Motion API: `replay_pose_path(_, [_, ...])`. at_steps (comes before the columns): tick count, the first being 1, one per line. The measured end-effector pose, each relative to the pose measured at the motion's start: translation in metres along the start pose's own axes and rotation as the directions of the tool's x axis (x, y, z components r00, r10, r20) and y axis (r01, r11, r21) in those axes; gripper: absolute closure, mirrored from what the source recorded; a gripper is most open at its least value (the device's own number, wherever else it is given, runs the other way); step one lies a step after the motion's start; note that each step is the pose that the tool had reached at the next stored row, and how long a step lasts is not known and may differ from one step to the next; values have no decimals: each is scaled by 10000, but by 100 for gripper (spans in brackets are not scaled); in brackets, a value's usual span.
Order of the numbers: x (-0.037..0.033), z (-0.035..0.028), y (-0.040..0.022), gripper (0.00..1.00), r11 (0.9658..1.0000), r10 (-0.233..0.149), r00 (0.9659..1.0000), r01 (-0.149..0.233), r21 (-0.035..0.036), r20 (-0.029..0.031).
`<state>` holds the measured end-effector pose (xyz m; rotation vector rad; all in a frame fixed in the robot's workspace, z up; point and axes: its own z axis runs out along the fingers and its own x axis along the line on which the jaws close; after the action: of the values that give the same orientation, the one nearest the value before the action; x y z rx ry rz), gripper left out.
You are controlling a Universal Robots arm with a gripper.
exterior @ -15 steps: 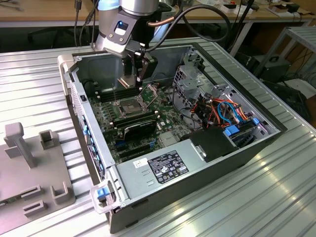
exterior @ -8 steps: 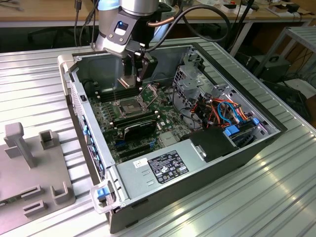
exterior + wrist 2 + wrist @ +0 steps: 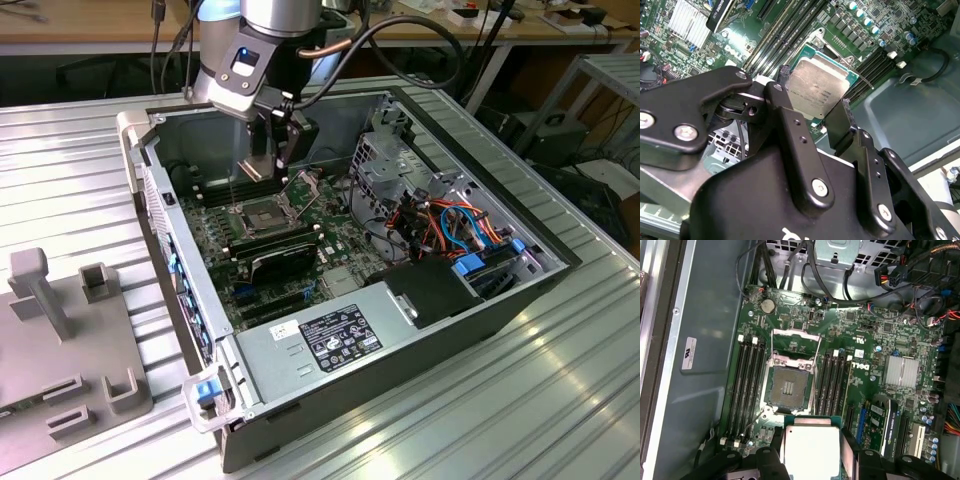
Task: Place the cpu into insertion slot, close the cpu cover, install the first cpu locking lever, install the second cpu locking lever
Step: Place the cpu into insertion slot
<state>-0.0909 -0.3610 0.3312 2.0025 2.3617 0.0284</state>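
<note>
My gripper (image 3: 811,437) is shut on the cpu (image 3: 811,452), a flat silver-topped square held by two opposite edges between black fingers (image 3: 849,452). In the second wrist view the cpu (image 3: 819,89) hangs above the green motherboard (image 3: 875,30). The insertion slot (image 3: 788,387) lies bare, a dark square socket with a metal rim, a short way off from the held chip. Its cpu cover (image 3: 795,341) stands swung open at the socket's far side. In the exterior view my gripper (image 3: 274,160) hovers inside the open computer case, above the insertion slot (image 3: 262,214).
Long black memory slots (image 3: 747,385) flank the socket on both sides. A finned heatsink (image 3: 900,371), cable bundles (image 3: 450,225), a drive cage (image 3: 390,160) and the power supply (image 3: 330,335) crowd the case. A grey fixture (image 3: 60,330) sits on the table at the exterior view's left.
</note>
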Motion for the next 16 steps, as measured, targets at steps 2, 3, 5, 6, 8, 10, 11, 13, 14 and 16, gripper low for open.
replay_pose_path(2, [0,7,0,46,10000,0,10000,0,-1,-1])
replay_pose_path(3, [0,10,-1,46,10000,0,10000,0,0,0])
replay_pose_path(5, [0,13,-1,46,10000,0,10000,0,-1,-1])
replay_pose_path(6, [0,14,-1,46,10000,0,10000,0,-1,-1])
replay_pose_path(8, [0,14,-1,46,10000,0,10000,0,-1,-1])
replay_pose_path(10, [0,15,0,46,10000,0,10000,0,-1,-1])
replay_pose_path(11, [0,14,-1,46,10000,0,10000,0,0,0])
replay_pose_path(13, [0,15,-1,46,10000,0,10000,0,-1,-1])
replay_pose_path(14, [0,15,-1,46,10000,1,10000,-1,-1,-1])
replay_pose_path(16, [0,15,-1,46,10000,0,10000,0,-1,-1])
